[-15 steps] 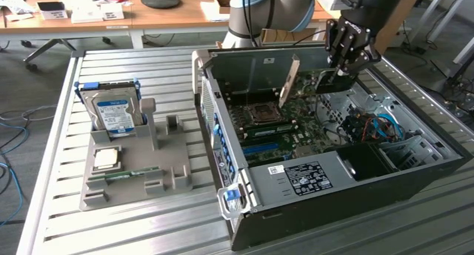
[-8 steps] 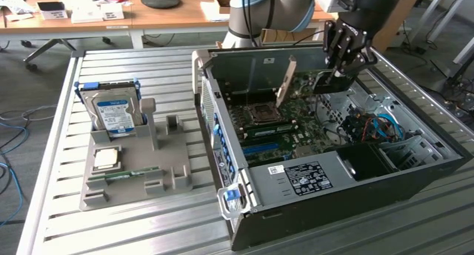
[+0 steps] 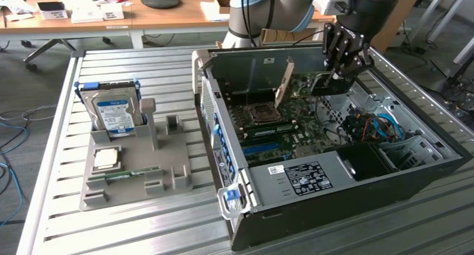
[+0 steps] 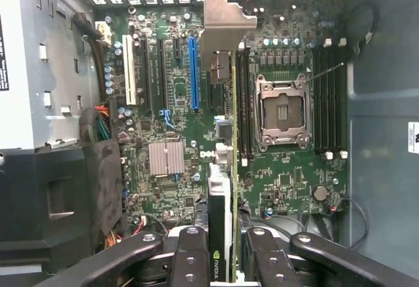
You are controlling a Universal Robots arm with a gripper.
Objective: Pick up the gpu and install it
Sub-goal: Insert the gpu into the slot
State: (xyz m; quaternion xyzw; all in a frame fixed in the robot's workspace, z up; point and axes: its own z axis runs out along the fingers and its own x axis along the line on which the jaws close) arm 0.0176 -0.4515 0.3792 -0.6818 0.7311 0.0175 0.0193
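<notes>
Gripper clenched on gpu; card edge-on over motherboard, long axis parallel to blue slot, just beside it.

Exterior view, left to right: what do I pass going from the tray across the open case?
Hard drive → CPU socket → gpu → blue cables.

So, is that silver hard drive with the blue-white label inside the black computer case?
No, the hard drive stands upright in the grey holder beside the case.
</notes>
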